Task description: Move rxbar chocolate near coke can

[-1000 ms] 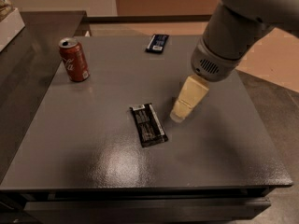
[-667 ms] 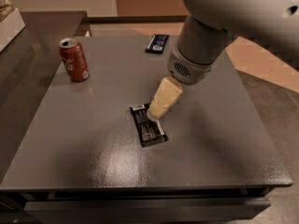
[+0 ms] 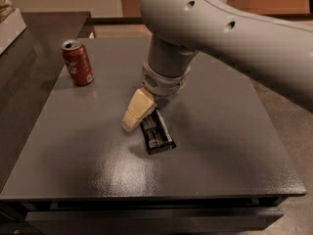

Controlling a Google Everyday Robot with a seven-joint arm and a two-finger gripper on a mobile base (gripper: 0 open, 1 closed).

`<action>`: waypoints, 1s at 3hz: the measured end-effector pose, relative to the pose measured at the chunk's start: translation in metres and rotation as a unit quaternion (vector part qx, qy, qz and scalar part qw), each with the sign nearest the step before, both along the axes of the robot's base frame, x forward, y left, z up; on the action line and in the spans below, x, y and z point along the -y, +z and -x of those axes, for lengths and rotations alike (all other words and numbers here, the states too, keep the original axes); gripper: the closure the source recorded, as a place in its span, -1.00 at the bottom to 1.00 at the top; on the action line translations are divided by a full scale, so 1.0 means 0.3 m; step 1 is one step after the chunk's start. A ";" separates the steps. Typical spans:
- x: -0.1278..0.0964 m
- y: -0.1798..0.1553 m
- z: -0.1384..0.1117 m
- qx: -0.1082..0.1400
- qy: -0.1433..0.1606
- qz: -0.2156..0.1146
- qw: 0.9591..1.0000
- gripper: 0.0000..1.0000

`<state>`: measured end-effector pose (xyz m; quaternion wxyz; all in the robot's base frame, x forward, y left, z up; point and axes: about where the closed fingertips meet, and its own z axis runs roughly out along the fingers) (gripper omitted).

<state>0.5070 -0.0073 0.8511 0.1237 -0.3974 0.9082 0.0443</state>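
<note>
Table: dark grey glossy top (image 3: 220, 146), with the rxbar chocolate lying near its middle.
Rxbar chocolate: black wrapper with pale print (image 3: 157, 131), flat on the table, its long axis slanted.
Gripper: cream-coloured (image 3: 132, 120), lowered at the upper-left edge of the rxbar chocolate; whether it touches the wrapper cannot be told.
Arm: bulky, pale grey (image 3: 220, 28), above the rxbar chocolate, reaching off to its right.
Coke can: red, upright (image 3: 77, 62), well apart from the rxbar chocolate, up and to its left.

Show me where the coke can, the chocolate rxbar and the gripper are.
coke can (image 3: 78, 65): camera view, middle of its red side.
rxbar chocolate (image 3: 159, 133): camera view, middle of the visible black wrapper.
gripper (image 3: 132, 120): camera view, cream tip, at the bar's upper-left end.
</note>
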 end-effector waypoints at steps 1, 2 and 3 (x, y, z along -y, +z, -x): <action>-0.037 -0.048 0.011 -0.011 -0.022 0.014 1.000 -1.00; -0.037 -0.081 0.032 -0.018 -0.042 0.027 0.999 -1.00; -0.029 -0.096 0.053 -0.020 -0.053 0.033 0.998 -0.68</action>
